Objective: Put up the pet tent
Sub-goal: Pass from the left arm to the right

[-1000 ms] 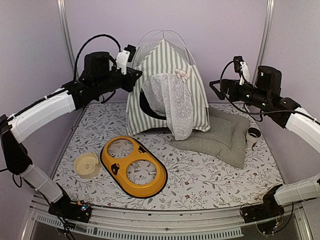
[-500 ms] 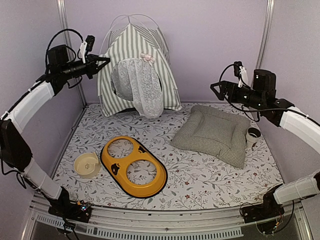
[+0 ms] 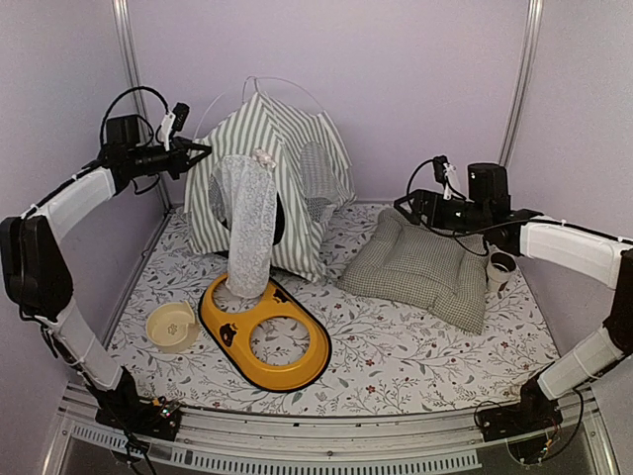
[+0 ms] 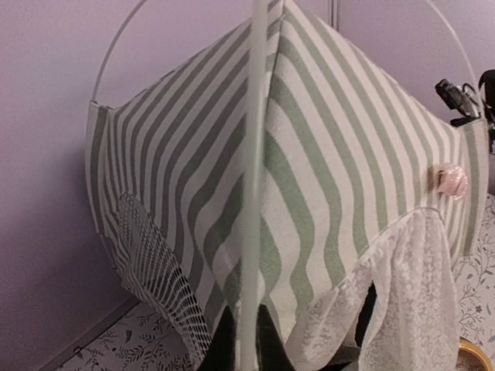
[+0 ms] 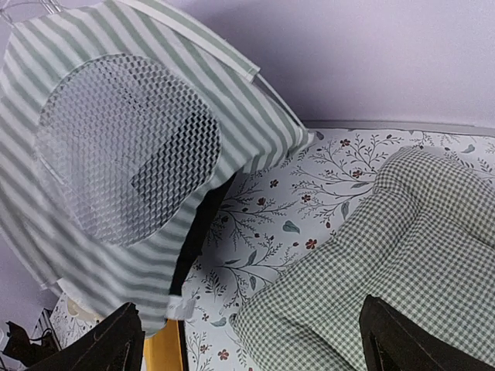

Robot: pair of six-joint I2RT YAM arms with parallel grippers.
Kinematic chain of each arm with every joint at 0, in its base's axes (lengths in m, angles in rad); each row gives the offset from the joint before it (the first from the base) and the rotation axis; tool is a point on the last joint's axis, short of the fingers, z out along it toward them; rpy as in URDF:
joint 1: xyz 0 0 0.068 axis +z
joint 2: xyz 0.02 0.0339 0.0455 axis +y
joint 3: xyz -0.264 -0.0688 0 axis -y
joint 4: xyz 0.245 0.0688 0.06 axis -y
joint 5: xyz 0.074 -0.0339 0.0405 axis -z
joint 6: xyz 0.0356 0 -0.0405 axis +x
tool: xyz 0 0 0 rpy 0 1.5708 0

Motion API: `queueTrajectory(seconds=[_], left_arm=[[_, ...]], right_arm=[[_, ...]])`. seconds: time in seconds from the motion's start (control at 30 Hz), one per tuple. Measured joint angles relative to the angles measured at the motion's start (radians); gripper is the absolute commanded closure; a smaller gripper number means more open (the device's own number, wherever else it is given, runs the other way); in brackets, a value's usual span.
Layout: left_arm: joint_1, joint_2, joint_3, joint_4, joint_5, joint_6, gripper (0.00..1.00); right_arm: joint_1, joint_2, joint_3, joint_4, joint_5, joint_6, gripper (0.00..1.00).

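The pet tent, green-and-white striped, hangs tilted at the back left of the table. Its thin white poles arch over the top. My left gripper is at the tent's upper left, shut on one white pole that runs straight up between its dark fingers. The white mesh door flap hangs down to the yellow feeder. The round grey mesh window faces my right gripper, which stands open, holding nothing, over the back edge of the checked cushion.
A yellow two-hole bowl holder lies front centre, with a cream bowl to its left. The green-checked cushion lies at the right, and a white cup stands beside it. Purple walls close the back and sides.
The tent has swung round and tipped in the left gripper, and its door flap now hangs over the yellow holder. The right arm has moved left and lower, toward the cushion.
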Motion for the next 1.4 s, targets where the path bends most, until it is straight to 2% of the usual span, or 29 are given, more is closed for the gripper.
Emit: queueTrajectory(seconds=[0.1, 0.3, 0.7, 1.0, 1.2, 1.4], left_arm=[[0.010, 0.000, -0.066, 0.021, -0.037, -0.005, 1.00], [0.035, 0.000, -0.072, 0.040, -0.030, -0.011, 1.00], [0.020, -0.018, 0.016, 0.017, 0.185, -0.033, 1.00], [0.004, -0.040, 0.122, -0.075, 0.376, -0.032, 1.00], [-0.001, -0.072, 0.135, -0.079, 0.475, -0.050, 1.00], [-0.016, -0.089, 0.135, -0.077, 0.531, -0.066, 1.00]], right_arm=[[0.000, 0.020, -0.003, 0.015, -0.009, 0.006, 0.01], [0.000, 0.056, -0.002, 0.047, -0.031, 0.010, 0.01], [0.010, 0.094, 0.031, 0.066, -0.068, -0.039, 0.01], [0.004, 0.042, 0.034, 0.104, -0.110, -0.226, 0.01], [-0.020, -0.043, 0.042, 0.150, -0.177, -0.341, 0.01], [-0.082, -0.048, 0.113, 0.143, -0.269, -0.402, 0.01]])
